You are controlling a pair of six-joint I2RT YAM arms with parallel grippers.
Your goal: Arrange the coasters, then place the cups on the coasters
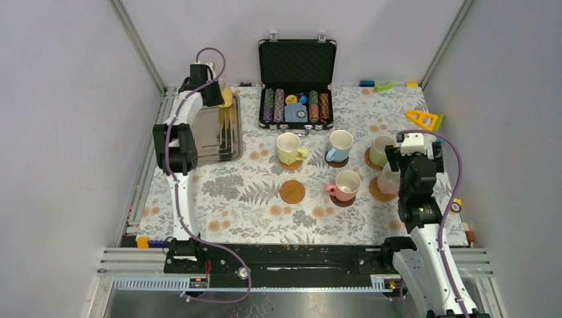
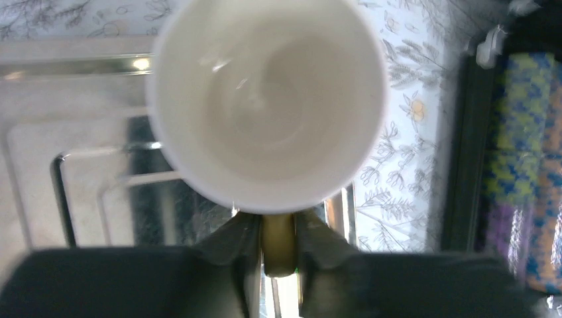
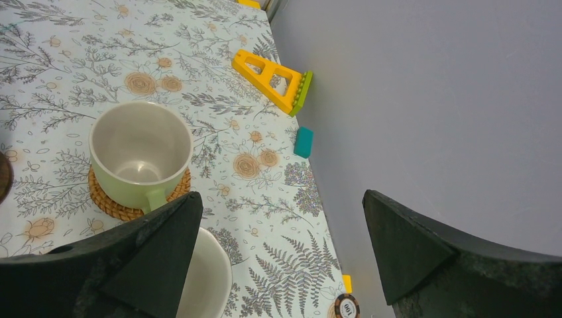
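My left gripper (image 2: 277,228) is shut on the yellowish handle of a cup (image 2: 265,99) with a white inside, held over the silver tray at the far left. From above, that yellow cup (image 1: 227,96) shows beside the left wrist. Yellow (image 1: 289,147), blue (image 1: 340,146), green (image 1: 382,151) and pink (image 1: 346,185) cups each stand on a coaster. A pale cup (image 1: 389,179) sits on a woven coaster (image 1: 379,193), partly under my right arm. One tan coaster (image 1: 292,192) lies bare. My right gripper (image 3: 280,199) is open and holds nothing, near the green cup (image 3: 140,152).
An open black poker-chip case (image 1: 296,83) stands at the back. The silver tray (image 1: 212,142) lies at the left edge. A yellow triangular piece (image 1: 424,119), a teal block (image 3: 303,142) and a loose chip (image 3: 347,306) lie by the right wall.
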